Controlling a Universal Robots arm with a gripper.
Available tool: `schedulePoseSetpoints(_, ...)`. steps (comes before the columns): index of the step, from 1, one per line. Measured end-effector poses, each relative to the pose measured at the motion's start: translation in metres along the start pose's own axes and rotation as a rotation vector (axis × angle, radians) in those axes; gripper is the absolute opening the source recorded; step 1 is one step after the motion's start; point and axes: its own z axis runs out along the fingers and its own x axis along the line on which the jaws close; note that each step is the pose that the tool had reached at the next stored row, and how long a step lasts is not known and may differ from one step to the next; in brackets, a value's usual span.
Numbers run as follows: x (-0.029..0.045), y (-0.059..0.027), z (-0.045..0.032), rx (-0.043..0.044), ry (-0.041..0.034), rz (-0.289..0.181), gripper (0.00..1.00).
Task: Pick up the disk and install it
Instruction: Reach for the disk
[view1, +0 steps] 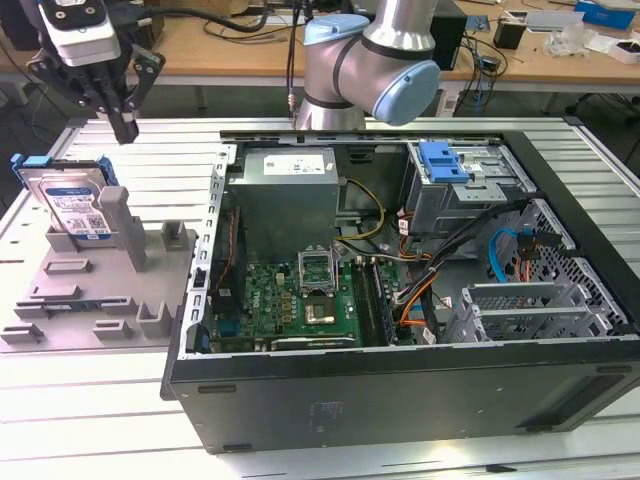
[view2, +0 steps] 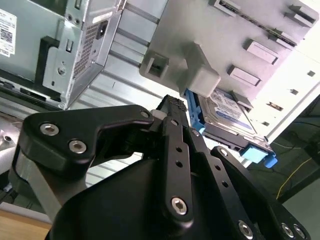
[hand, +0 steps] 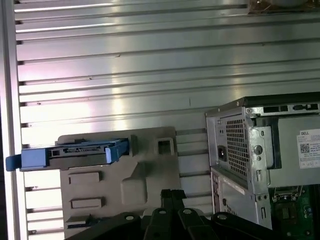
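The fingers (view1: 125, 126) were closed together on nothing, at the exterior view's upper left, above and a little beside the disk (view1: 72, 203), which stood on edge in the grey holder (view1: 105, 300). Lowered like this, they would probably strike its upper edge and tip it. The arm (view1: 375, 70) reached over from upper centre, wrist downward.

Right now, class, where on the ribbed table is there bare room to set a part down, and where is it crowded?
Bare: table on the grey fixture's near side, and between the disk and the computer case. Crowded: inside the case, among cables.
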Motion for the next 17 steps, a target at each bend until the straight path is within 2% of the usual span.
schedulePoseSetpoints(4, 0.0116, 0.0018, 0.0002, 0.0, 0.0, 0.001, 0.11)
schedulePoseSetpoints(6, 0.0205, 0.0033, 0.0003, 0.0001, 0.0, 0.002, 0.11)
schedulePoseSetpoints(17, 0.0481, 0.0081, 0.001, 0.0001, -0.0002, 0.006, 0.11)
